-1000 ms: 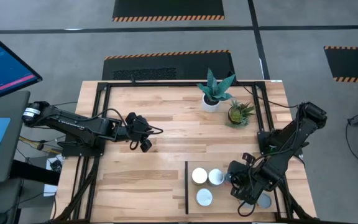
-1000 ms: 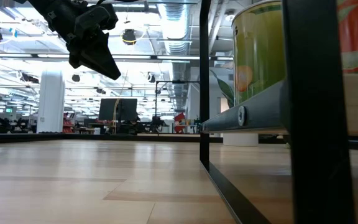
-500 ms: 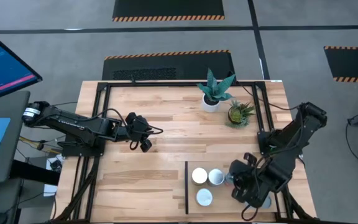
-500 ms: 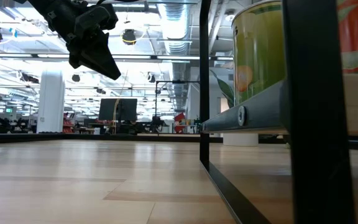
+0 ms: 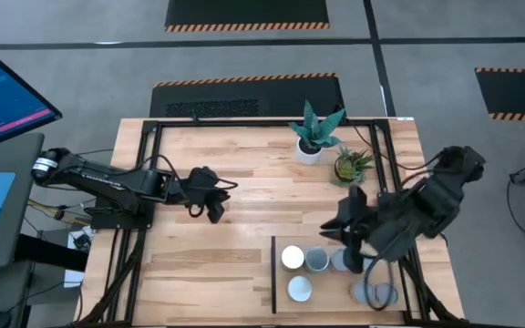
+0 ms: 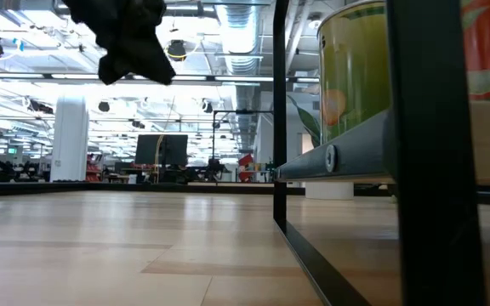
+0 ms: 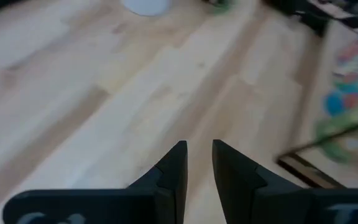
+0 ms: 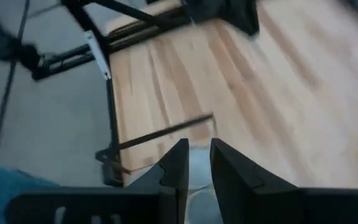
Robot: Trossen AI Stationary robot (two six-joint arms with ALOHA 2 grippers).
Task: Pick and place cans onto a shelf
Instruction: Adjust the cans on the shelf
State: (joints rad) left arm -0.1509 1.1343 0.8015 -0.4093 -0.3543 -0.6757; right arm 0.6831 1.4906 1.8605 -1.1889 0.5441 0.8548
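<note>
High view gives you the flat light-wood shelf panel (image 5: 331, 290) with its black strip, lying at the near right of the planked wooden tabletop (image 5: 244, 228). On it you see several short round tins (image 5: 299, 289): two side by side, one nearer the front edge, and more to their right, partly hidden by the dark right arm. Your right gripper (image 5: 346, 239) hangs above the shelf's far edge, holding nothing; its fingers (image 8: 176, 165) stand a narrow gap apart in its wrist view. Your left gripper (image 5: 215, 202) hovers over bare wood at mid-left, well apart from the shelf, also empty, fingers (image 7: 174, 165) slightly parted. Two small potted plants (image 5: 315, 132) stand at the far right.
</note>
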